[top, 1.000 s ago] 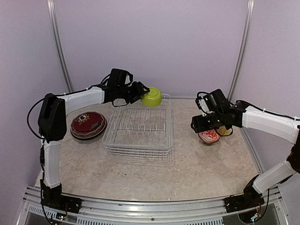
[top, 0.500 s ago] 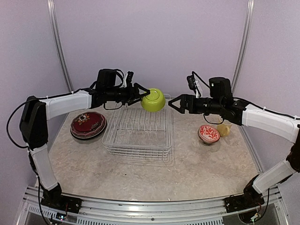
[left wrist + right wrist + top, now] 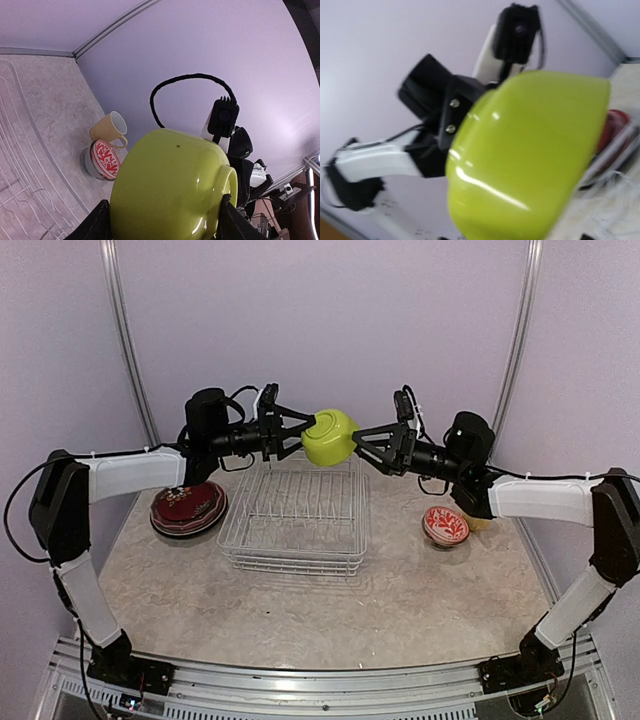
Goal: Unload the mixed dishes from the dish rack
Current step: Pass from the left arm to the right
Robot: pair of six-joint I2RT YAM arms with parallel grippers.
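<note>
A white wire dish rack (image 3: 295, 525) sits mid-table on the marbled beige tabletop (image 3: 420, 590). A dark red round plate (image 3: 188, 506) lies just beside its left side. Well apart on the right stands a small red-and-white patterned bowl (image 3: 445, 526), with a pale yellow mug (image 3: 107, 129) just behind it. Above the rack's far rim, the left gripper (image 3: 298, 435) clamps a glossy lime green bowl (image 3: 330, 436) in mid-air, tipped on its side. Opposite, the right gripper (image 3: 362, 447) has its fingers spread wide at the bowl's other side; whether they touch it cannot be told.
</note>
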